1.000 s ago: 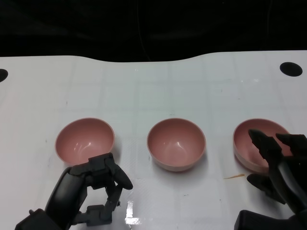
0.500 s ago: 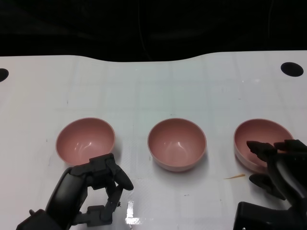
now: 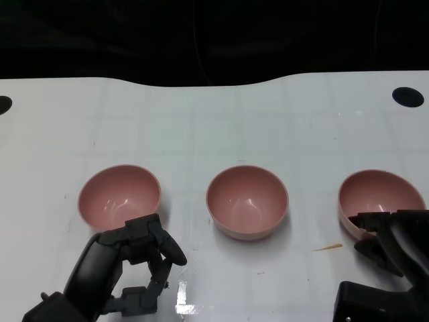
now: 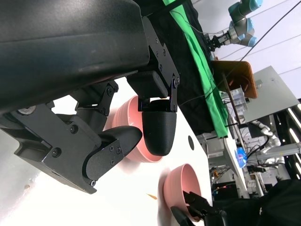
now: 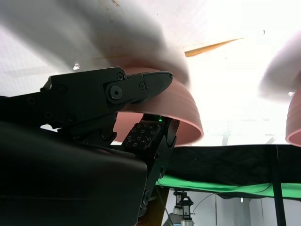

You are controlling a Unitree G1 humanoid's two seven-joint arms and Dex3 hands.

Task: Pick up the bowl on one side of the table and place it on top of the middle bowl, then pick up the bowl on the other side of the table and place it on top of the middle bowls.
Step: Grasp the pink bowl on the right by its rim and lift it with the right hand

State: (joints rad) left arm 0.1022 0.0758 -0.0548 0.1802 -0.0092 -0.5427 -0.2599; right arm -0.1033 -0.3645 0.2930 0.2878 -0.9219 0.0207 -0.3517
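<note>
Three pink bowls stand in a row on the white table (image 3: 214, 127). The left bowl (image 3: 119, 196) and the middle bowl (image 3: 247, 201) sit upright with nothing touching them. My left hand (image 3: 134, 265) rests just in front of the left bowl, fingers curled but apart, holding nothing. At the right edge, my right hand (image 3: 392, 241) is closing on the near rim of the right bowl (image 3: 382, 198). The right wrist view shows that bowl's rim between my still-open fingers. In the left wrist view, the middle bowl (image 4: 123, 117) shows past my fingers, the right bowl (image 4: 181, 181) beyond.
A thin orange sliver (image 3: 328, 247) lies on the table between the middle and right bowls. Round black holes sit at the far right (image 3: 407, 96) and far left (image 3: 3, 104). The table's far edge meets a dark backdrop.
My right hand has pulled back and down and begun closing on the right bowl's near rim. That bowl has shifted a little to the right. The left hand and the other bowls stayed still.
</note>
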